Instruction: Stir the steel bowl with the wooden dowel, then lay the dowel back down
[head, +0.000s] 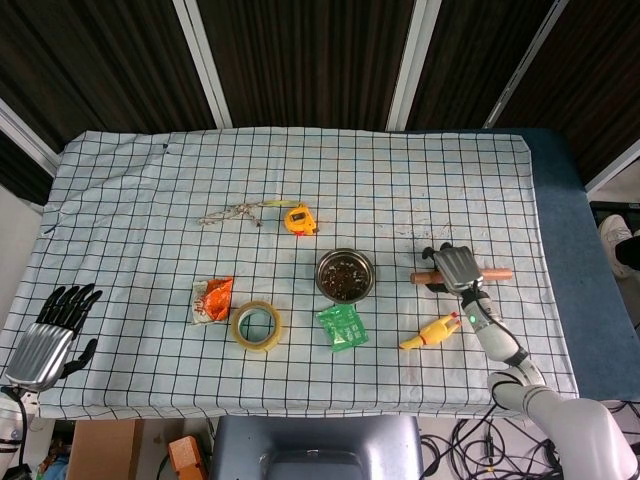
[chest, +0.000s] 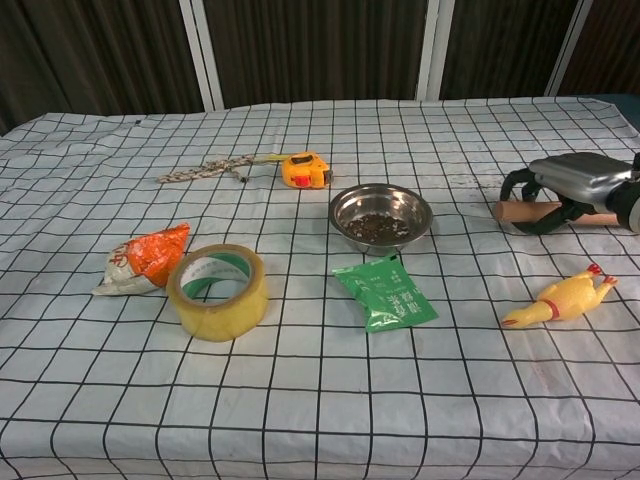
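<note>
I see steel bowl (head: 345, 275) mid-table, pouch (head: 342, 326) just before it, tape roll (head: 256, 325) left of pouch, crumpled packet (head: 211, 298) beside roll. Tape measure (head: 300, 218) and cord (head: 231, 212) behind bowl. Dowel (head: 494, 274) right of bowl under right hand (head: 456, 268); toy chicken (head: 431, 332) before it. Left hand (head: 50, 325) over table's front-left corner.
</note>
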